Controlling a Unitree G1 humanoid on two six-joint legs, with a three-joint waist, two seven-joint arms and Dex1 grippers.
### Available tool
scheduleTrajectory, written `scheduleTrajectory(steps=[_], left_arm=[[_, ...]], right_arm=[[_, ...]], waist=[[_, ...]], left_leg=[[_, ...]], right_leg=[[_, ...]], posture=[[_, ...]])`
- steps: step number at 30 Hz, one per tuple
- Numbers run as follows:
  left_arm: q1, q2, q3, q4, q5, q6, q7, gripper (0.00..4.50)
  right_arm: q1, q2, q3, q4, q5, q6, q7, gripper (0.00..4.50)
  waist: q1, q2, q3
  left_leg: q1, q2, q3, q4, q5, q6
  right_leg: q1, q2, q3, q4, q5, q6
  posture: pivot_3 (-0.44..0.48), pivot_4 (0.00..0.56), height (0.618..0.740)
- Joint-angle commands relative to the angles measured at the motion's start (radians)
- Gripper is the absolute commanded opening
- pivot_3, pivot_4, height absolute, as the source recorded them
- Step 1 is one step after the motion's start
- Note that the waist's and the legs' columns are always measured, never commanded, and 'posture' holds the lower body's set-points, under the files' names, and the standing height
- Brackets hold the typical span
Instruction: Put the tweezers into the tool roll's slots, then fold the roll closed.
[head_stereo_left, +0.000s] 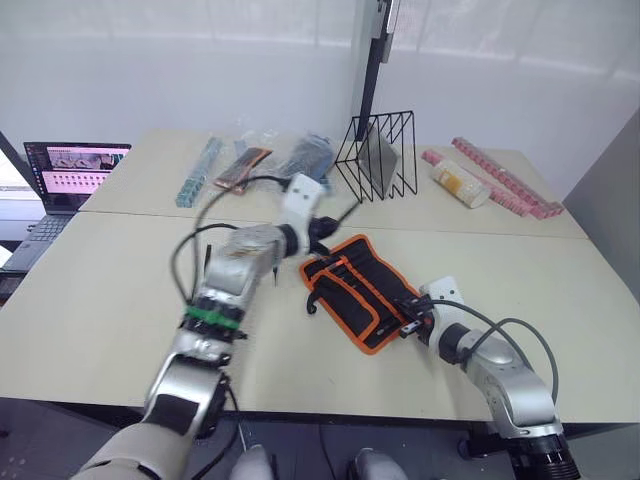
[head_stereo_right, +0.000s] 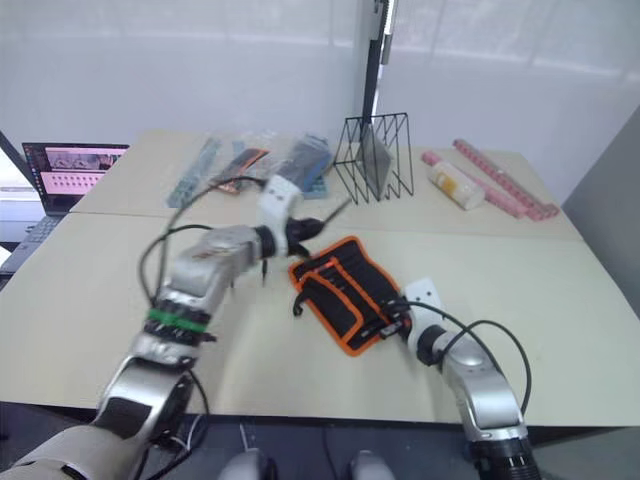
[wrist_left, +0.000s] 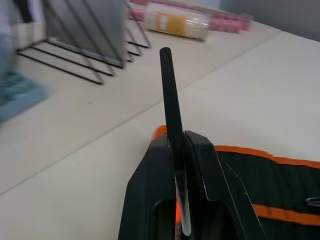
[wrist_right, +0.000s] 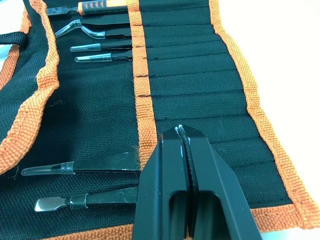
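The tool roll (head_stereo_left: 352, 283) lies open on the table, black with orange binding, its short strap off the near left corner. My left gripper (head_stereo_left: 320, 230) hovers just past the roll's far left corner, shut on one slim black tweezers (wrist_left: 169, 90) that points up toward the wire rack. My right gripper (wrist_right: 181, 131) is shut, its tips resting on the band of slots (wrist_right: 200, 80) at the roll's near right end. Several tweezers (wrist_right: 100, 46) with clear tip caps sit tucked in the slots, alongside an orange-handled tool (wrist_right: 102, 6).
A black wire rack (head_stereo_left: 378, 155) stands behind the roll. Pink strips (head_stereo_left: 505, 178) and a yellow-labelled tube (head_stereo_left: 460, 184) lie at the back right. Bagged items (head_stereo_left: 242, 168) and a teal strip (head_stereo_left: 198, 172) lie at the back left. A laptop (head_stereo_left: 70, 170) sits far left.
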Motion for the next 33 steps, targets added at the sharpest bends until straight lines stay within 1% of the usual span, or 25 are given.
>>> scheduleTrajectory(steps=[1,4,7,12,16,19,22,30,33], left_arm=[[-0.071,-0.037,-0.01,0.123,0.023,-0.086,-0.049,0.02],[-0.083,-0.079,-0.051,0.259,0.063,-0.157,-0.106,0.02],[-0.065,-0.076,-0.065,0.279,0.09,-0.188,-0.143,0.02],[0.014,-0.04,-0.089,0.171,0.103,-0.146,-0.206,0.02],[0.083,0.008,-0.098,0.027,0.102,-0.078,-0.232,0.02],[0.135,0.065,-0.102,-0.123,0.088,0.017,-0.258,0.02],[0.18,0.119,-0.116,-0.225,0.09,0.086,-0.274,0.02],[0.243,0.203,-0.142,-0.393,0.079,0.209,-0.297,0.02],[0.268,0.227,-0.156,-0.426,0.074,0.227,-0.305,0.02]], right_arm=[[0.027,0.006,0.045,0.038,-0.016,0.039,-0.003,0.0],[0.022,0.015,0.049,0.034,-0.018,0.036,-0.012,0.0],[0.022,0.021,0.049,0.026,-0.017,0.037,-0.02,0.0],[0.025,0.028,0.044,0.022,-0.017,0.039,-0.029,0.0],[0.022,0.036,0.049,0.024,-0.016,0.039,-0.031,0.0],[0.016,0.042,0.052,0.032,-0.016,0.038,-0.029,0.0],[0.01,0.046,0.051,0.041,-0.015,0.036,-0.027,0.0],[0.014,0.052,0.054,0.04,-0.015,0.035,-0.026,0.0],[0.016,0.055,0.056,0.04,-0.015,0.033,-0.028,0.0]], waist=[[-0.003,0.001,0.001],[-0.001,0.002,0.001],[-0.003,0.002,0.001],[-0.004,0.005,0.003],[-0.003,0.005,0.003],[-0.004,0.005,0.003],[-0.005,0.005,0.003],[-0.002,0.006,0.003],[-0.003,0.006,0.003]], left_leg=[[0.0,0.0,-0.001,0.0,0.0,0.0],[0.0,0.001,-0.005,0.0,0.0,0.0],[0.0,0.001,-0.005,0.0,0.0,0.0],[0.0,0.001,-0.005,0.0,0.0,0.0],[0.0,0.001,-0.005,0.0,0.0,0.0],[0.0,0.001,-0.005,0.0,0.0,0.0],[0.0,0.002,-0.005,0.0,0.0,0.0],[0.001,0.002,-0.005,0.0,0.0,0.0],[0.001,0.002,-0.005,0.0,0.0,0.0]], right_leg=[[0.0,0.001,0.001,0.0,0.0,0.0],[0.001,0.005,0.003,0.0,0.0,0.0],[0.001,0.005,0.003,0.0,0.0,0.0],[0.0,0.005,0.004,0.0,0.0,0.0],[0.001,0.005,0.004,0.0,0.0,0.0],[0.001,0.006,0.004,0.0,0.0,0.0],[0.001,0.006,0.004,0.0,0.0,0.0],[0.001,0.006,0.004,0.0,0.0,0.0],[0.001,0.006,0.004,0.001,0.0,0.0]], posture=[[0.0,0.15,0.687],[0.0,0.15,0.687],[0.0,0.15,0.687],[0.0,0.15,0.687],[0.0,0.15,0.687],[0.0,0.15,0.687],[0.0,0.15,0.687],[0.0,0.15,0.687],[0.0,0.15,0.687]])
